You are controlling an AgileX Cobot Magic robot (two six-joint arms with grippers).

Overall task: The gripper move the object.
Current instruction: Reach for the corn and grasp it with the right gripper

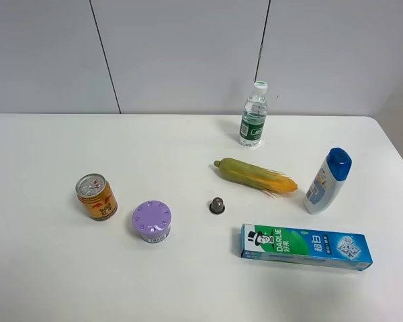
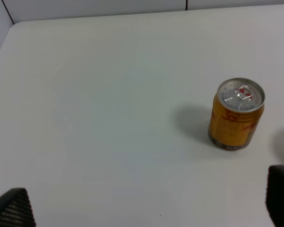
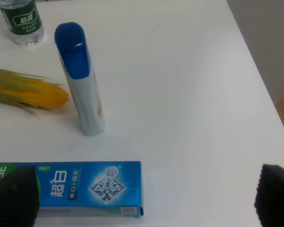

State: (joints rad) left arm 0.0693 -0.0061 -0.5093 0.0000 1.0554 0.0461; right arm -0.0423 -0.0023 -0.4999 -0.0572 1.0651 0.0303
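While my left fingers (image 2: 12,210) are spread wide with nothing between them, only their dark tips show over the white desk (image 2: 109,94). A gold-and-red drink can (image 2: 236,116) stands upright beyond them. My right fingers (image 3: 12,194) are also released and hold nothing. One tip hides part of the green-and-blue Darlie toothpaste box (image 3: 85,187), which lies flat. Past the box, a white shampoo bottle (image 3: 83,90) with a blue cap stands upright. The ear of corn (image 3: 33,92) lies on the desk just beside it, with its yellow end toward the bottle and its green husk end away. A water bottle (image 3: 21,21) stands behind the corn. Between the corn and the can rest a small dark capsule (image 1: 217,205) and a lilac round tub (image 1: 152,221).
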